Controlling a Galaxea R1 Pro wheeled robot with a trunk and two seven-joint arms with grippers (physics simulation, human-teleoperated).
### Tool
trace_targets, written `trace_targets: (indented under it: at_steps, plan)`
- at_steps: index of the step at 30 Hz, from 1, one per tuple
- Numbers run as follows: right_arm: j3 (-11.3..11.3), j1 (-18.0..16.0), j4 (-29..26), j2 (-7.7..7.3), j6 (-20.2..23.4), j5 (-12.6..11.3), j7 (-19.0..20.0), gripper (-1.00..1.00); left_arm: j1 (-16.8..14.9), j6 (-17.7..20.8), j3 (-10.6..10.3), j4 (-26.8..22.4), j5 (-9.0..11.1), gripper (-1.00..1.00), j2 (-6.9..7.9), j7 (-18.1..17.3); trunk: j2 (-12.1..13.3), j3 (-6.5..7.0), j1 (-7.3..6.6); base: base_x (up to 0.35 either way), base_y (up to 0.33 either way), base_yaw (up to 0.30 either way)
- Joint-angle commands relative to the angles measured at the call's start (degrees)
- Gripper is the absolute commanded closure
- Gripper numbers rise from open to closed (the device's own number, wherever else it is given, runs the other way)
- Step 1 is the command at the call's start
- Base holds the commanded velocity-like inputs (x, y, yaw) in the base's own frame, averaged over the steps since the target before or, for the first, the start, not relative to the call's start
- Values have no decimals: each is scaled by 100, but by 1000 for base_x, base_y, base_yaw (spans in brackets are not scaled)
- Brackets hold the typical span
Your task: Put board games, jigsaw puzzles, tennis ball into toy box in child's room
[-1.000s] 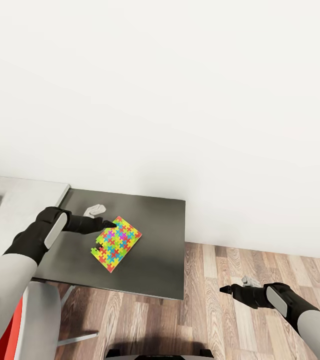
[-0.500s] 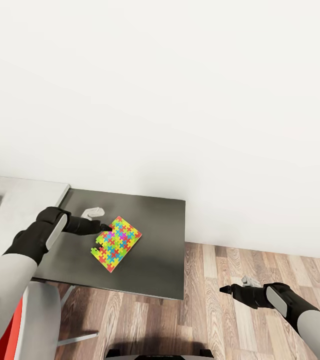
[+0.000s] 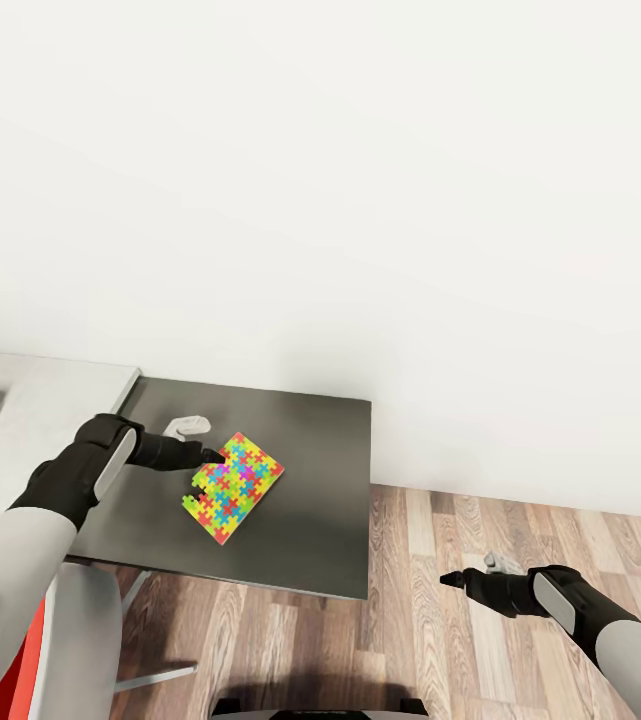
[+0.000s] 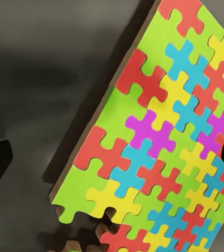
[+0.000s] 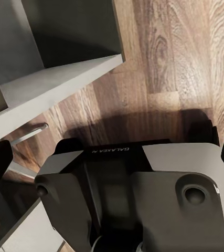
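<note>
Left tool spread wide, tips at jigsaw puzzle edge on dark worktop. Right tool over wood floor, state unclear.

bare dark table around jigsaw puzzle

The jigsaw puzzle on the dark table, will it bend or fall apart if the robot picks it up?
The jigsaw puzzle looks like a thin, flat sheet, so it is probably light. In the left wrist view its edge shows some thickness, so it may stay fairly stiff. Lying flat on the table, it is likely hard to get fingers under, and may slide instead.
</note>
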Motion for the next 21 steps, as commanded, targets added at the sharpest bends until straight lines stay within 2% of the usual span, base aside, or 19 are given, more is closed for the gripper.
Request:
trace_targets:
  at_steps: [1, 8, 21]
  plan:
    - [19, -3, -5, -3, 25, -15, 10, -100, -5, 34, -19, -4, 53, -100, 6, 22, -10, -9, 3, -18, 0, 0]
    - [19, -3, -5, -4, 31, -9, 10, -100, -5, 32, -13, -3, 50, -100, -1, 19, -10, -9, 3, -77, -11, 0]
    - [19, -3, -5, -4, 32, -6, 14, -100, -5, 14, -10, -4, 61, -100, -3, 16, -10, -9, 3, -11, -16, 0]
